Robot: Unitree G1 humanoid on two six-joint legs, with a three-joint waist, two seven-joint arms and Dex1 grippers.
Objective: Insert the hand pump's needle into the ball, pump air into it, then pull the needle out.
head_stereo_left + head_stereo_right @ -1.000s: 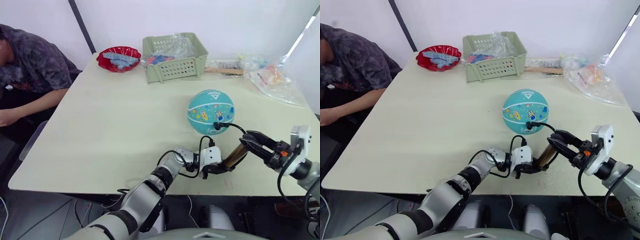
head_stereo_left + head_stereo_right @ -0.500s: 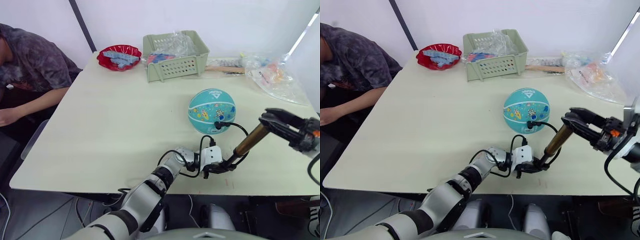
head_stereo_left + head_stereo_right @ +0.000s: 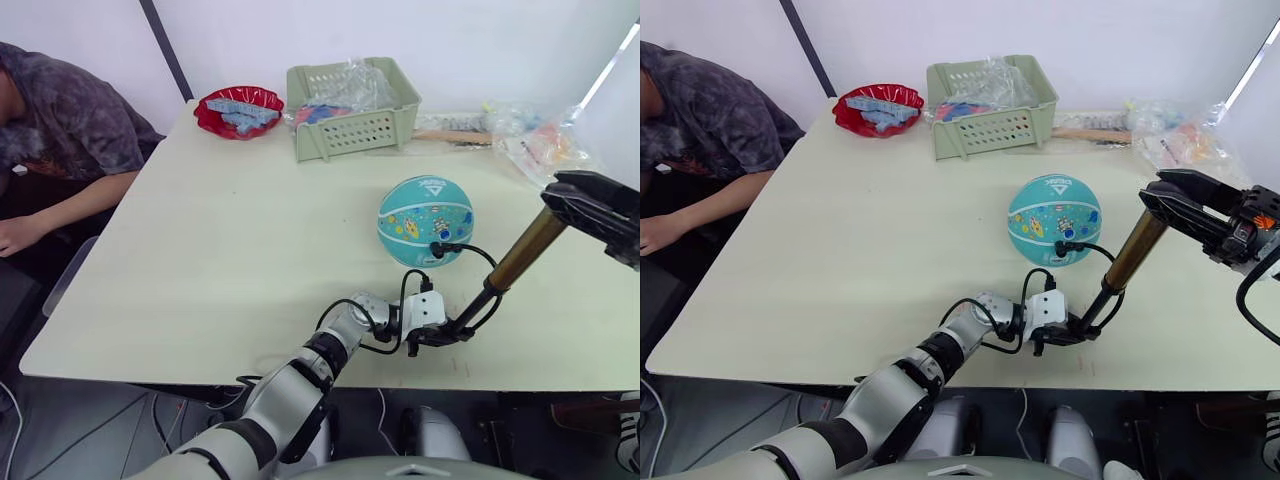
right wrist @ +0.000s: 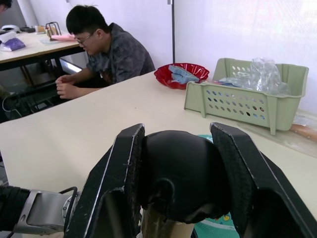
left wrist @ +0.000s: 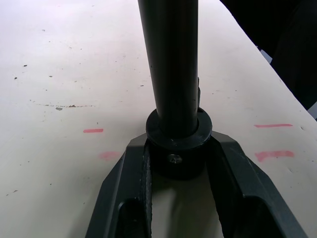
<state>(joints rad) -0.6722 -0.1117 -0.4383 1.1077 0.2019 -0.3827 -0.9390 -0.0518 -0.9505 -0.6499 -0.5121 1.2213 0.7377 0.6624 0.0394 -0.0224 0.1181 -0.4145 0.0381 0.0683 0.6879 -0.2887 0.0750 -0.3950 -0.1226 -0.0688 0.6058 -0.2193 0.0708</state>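
From the left eye view we see our left gripper [image 3: 447,335] clamping the base of the hand pump [image 3: 503,272] near the front edge of the table [image 3: 220,230], bracing the foot so the barrel can take a stroke. Our right gripper [image 3: 585,203] grips the black top cap, the pump slanting up toward our right. The ball [image 3: 425,221] sits just beyond, the black hose looping to the needle [image 3: 438,250] seated in its near side.

The right eye view shows open tabletop to our left of the ball; a green basket [image 3: 992,105] and a red bowl [image 3: 878,108] stand close together at the far edge, a person [image 3: 700,120] seated to our left.

In the left wrist view, both fingers [image 5: 124,193] close on the pump's black base collar, just above red marks on the table.

In the right wrist view, the fingers [image 4: 121,178] squeeze the rounded cap, giving us, we judge, a firm hold for pumping.
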